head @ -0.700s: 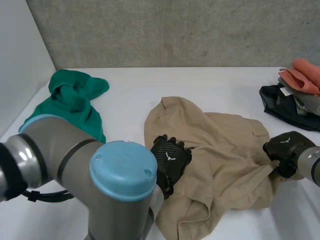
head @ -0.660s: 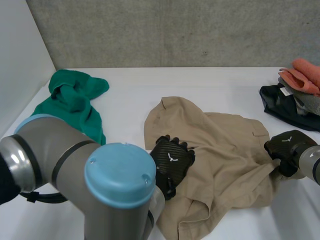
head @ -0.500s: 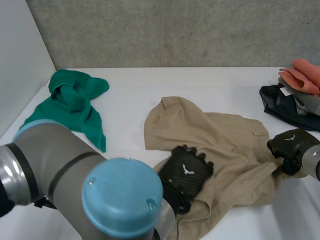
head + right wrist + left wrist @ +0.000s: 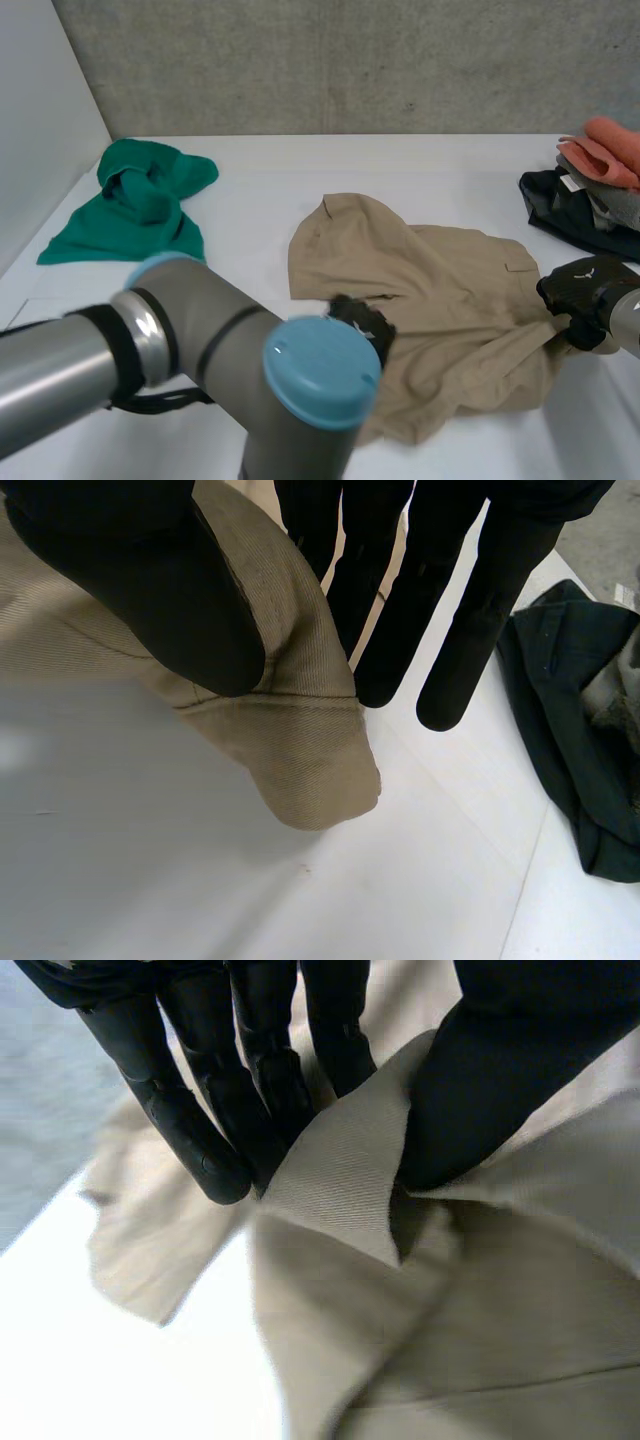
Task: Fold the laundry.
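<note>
Laundry: beige shorts [image 4: 450,290] crumpled on white table [image 4: 260,215], right of centre. Left hand [image 4: 215,1120] at shorts' near-left part, fingers and thumb pinching raised fold of beige cloth. In head view, left arm [image 4: 190,360] covers most of that hand, only dark sliver visible. Right hand [image 4: 583,288] at shorts' right edge, thumb clamping hem corner against fingers; whether corner tip touches table unclear. Green cloth [image 4: 140,200] bunched far left, well apart. Clothes pile [image 4: 590,190] at right, cut off by view's edge.
</note>
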